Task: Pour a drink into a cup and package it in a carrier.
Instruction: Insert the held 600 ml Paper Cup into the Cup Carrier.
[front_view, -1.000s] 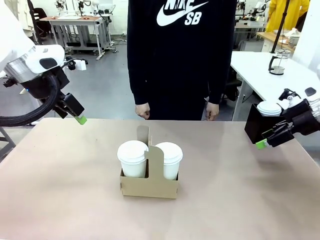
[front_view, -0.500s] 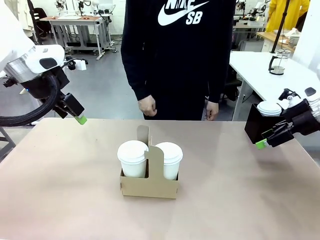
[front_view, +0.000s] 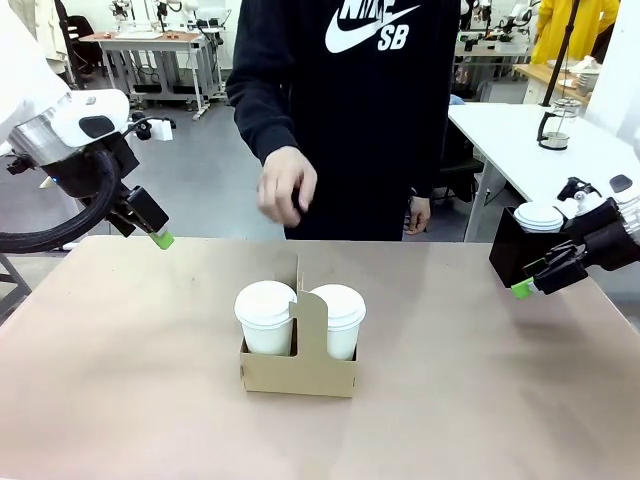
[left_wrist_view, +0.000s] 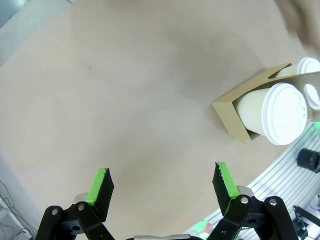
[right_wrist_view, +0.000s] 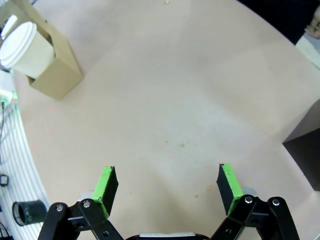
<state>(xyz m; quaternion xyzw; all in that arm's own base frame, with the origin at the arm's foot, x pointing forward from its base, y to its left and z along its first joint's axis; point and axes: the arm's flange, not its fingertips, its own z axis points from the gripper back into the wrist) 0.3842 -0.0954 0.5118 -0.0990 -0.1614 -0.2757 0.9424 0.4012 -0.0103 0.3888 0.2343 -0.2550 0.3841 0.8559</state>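
Matte beige table, boxy cardboard carrier, round-lidded cups

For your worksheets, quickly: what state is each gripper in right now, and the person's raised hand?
Left gripper: open, holding nothing.
Right gripper: open, holding nothing.
Person's raised hand: lifted above the carrier, holding nothing visible.

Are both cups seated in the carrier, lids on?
Yes. Both cups stand upright in the carrier, one on each side of its centre handle, each with a white lid on. How full they are cannot be told.
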